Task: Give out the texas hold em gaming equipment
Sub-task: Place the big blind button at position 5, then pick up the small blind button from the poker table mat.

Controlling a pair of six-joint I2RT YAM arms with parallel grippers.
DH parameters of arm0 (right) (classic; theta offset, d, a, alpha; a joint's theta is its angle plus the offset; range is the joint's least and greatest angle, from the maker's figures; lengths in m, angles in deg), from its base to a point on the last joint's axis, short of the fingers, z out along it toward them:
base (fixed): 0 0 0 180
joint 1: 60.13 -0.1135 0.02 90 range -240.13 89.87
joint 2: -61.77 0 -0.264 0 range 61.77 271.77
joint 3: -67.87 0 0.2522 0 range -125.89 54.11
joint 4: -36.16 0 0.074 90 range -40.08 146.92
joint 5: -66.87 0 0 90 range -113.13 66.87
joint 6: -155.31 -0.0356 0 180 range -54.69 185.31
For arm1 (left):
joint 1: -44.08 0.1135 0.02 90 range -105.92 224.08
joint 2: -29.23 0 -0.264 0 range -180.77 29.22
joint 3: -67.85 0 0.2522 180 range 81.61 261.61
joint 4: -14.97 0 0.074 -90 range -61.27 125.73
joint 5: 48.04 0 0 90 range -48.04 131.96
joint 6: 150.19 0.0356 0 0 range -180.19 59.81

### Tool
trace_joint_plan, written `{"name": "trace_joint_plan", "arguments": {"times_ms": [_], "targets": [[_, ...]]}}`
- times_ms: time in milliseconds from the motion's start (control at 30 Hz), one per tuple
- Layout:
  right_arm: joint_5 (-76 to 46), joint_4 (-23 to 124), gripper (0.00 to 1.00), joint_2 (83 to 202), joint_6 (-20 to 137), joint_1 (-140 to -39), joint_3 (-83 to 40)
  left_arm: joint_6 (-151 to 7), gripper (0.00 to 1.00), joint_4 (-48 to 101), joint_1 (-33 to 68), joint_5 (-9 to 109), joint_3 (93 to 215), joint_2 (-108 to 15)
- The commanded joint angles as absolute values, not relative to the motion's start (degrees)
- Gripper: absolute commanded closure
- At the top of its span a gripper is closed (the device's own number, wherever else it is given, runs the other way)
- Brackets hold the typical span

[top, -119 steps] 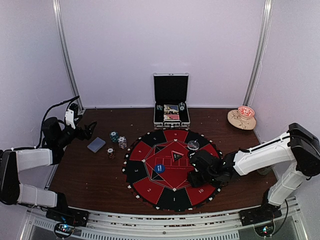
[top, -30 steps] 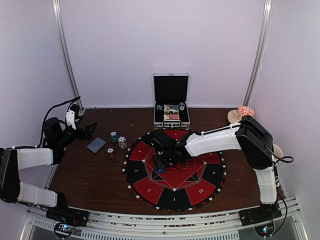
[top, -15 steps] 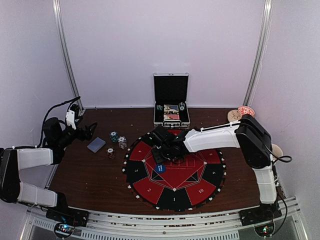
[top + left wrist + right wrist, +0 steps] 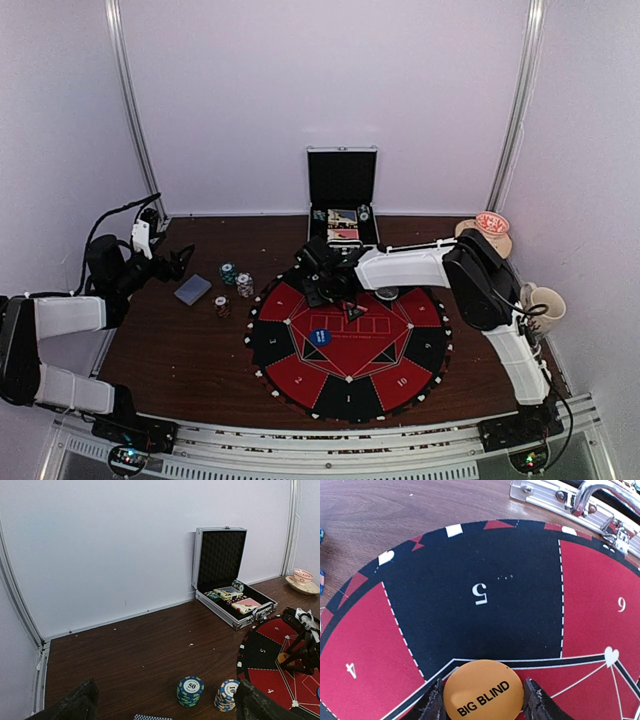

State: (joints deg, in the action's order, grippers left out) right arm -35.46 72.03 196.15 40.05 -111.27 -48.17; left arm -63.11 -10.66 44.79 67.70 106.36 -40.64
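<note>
Two robot arms shared a dark wooden table (image 4: 180, 340) with a round red-and-black poker mat (image 4: 345, 395) at its middle. The right arm stretched across to the mat's far-left edge. There the right gripper (image 4: 326, 287) was clamped on an orange disc (image 4: 483, 692) lettered BIG BLIND, with one finger (image 4: 432, 706) pressed to each side of its rim. The disc sat low over the line where black seat 5 met the red inner field; whether it touched the mat could not be told. A blue disc (image 4: 320, 336) lay flat nearer the mat's centre. Well to the left, the left gripper (image 4: 172, 262) hung fully spread and empty, near three short chip stacks (image 4: 244, 285) and a deck of cards (image 4: 192, 290) on the bare wood. An open metal case (image 4: 343, 205) stood just beyond the mat.

The likeliest trouble lay in the hold itself — a thin, smooth disc pinched only at its rim could probably tip or squirt out if the fingers shifted. Let go from above the mat, it might land on edge and roll off seat 5, or settle straddling the white line. The case's latch lay close ahead of the fingers, so a reach too far could knock it — and the outstretched arm might drag the mat's edge on the way back.
</note>
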Motion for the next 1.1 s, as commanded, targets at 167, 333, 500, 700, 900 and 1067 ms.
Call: {"name": "trace_joint_plan", "arguments": {"times_ms": [167, 333, 500, 700, 900, 1067], "targets": [[-32.0, 72.0, 0.46, 198.1, 41.9, -110.6, -49.3, -62.4, 0.02, -13.5, 45.1, 67.9, 107.1, -41.4], [-30.7, 71.3, 0.46, 198.2, 42.4, -110.6, -49.2, -62.4, 0.02, -13.5, 45.1, 67.7, 107.0, -41.2], [-30.1, 71.1, 0.42, 198.6, 42.7, -110.6, -49.2, -62.5, 0.02, -13.5, 45.1, 68.0, 107.2, -41.5], [-31.3, 73.9, 0.23, 196.9, 43.9, -110.7, -49.6, -62.4, 0.02, -13.5, 45.1, 67.9, 107.1, -41.3], [-30.5, 72.8, 0.15, 185.9, 45.7, -111.6, -41.2, -62.4, 0.02, -13.5, 45.1, 67.9, 107.3, -41.6], [-28.7, 73.2, 0.14, 179.1, 48.7, -114.7, -32.8, -62.3, 0.02, -13.4, 45.1, 67.8, 107.1, -41.3]]}}
